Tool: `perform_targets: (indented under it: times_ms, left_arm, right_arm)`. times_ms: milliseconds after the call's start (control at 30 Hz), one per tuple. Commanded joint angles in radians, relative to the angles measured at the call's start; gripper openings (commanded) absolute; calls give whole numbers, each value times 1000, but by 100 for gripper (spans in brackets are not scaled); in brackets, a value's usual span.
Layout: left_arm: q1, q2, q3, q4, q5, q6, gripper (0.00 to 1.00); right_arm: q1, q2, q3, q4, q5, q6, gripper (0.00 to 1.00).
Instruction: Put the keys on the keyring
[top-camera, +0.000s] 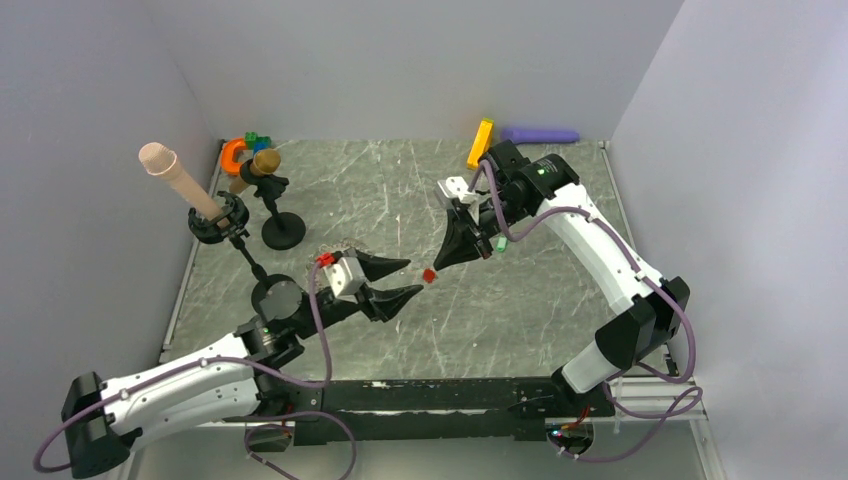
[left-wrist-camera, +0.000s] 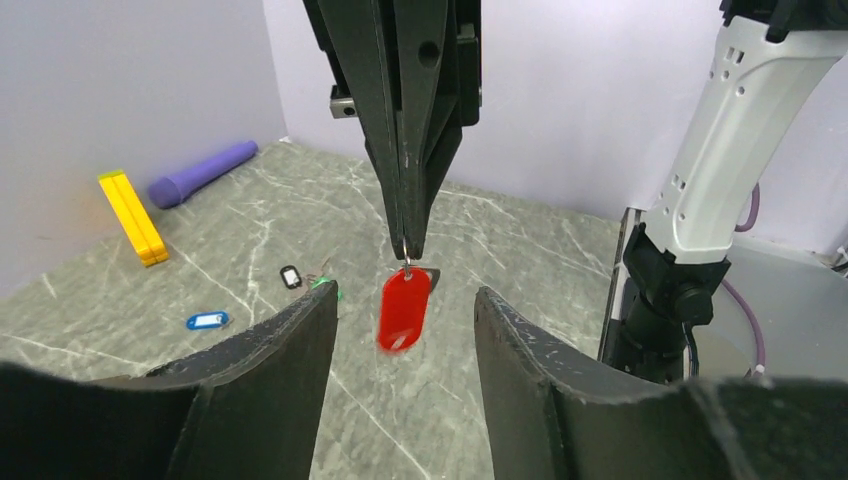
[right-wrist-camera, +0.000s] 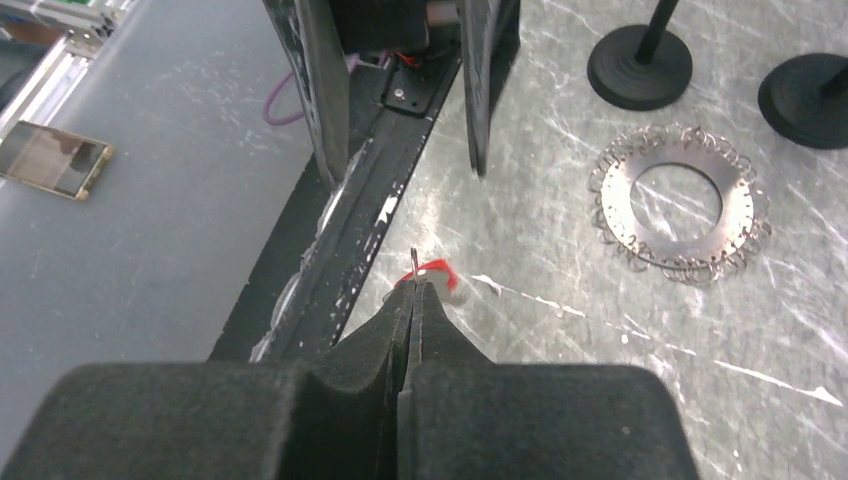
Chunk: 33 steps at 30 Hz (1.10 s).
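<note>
Red key (right-wrist-camera: 432, 271) half hidden behind closed right fingers (right-wrist-camera: 375, 335)

Red key (left-wrist-camera: 404, 310); slvr-grey keyring (right-wrist-camera: 620, 195)

My right gripper (left-wrist-camera: 408, 252) pinches the red key (left-wrist-camera: 403, 310) by its wire loop, and it dangles upright. The blue key (left-wrist-camera: 207, 320), black key (left-wrist-camera: 290, 276) and green key (left-wrist-camera: 325, 286) lie close together on the desk (left-wrist-camera: 250, 225). The silver keyring (right-wrist-camera: 617, 195) lies flat.
</note>
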Motion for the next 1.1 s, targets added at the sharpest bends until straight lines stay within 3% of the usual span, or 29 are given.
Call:
perform_targets:
  times_ms: [0, 400, 1067]
  left_arm:
    - [-4, -64, 52, -147, -43, 36, 56]
    - [-4, 101, 170, -191, -6, 58, 39]
    - [-5, 157, 230, -278, 46, 105, 21]
  right_arm:
    - [12, -33, 6, 32, 61, -1, 0]
    - [86, -20, 33, 67, 212, 63, 0]
    - [94, -23, 25, 84, 220, 81, 0]
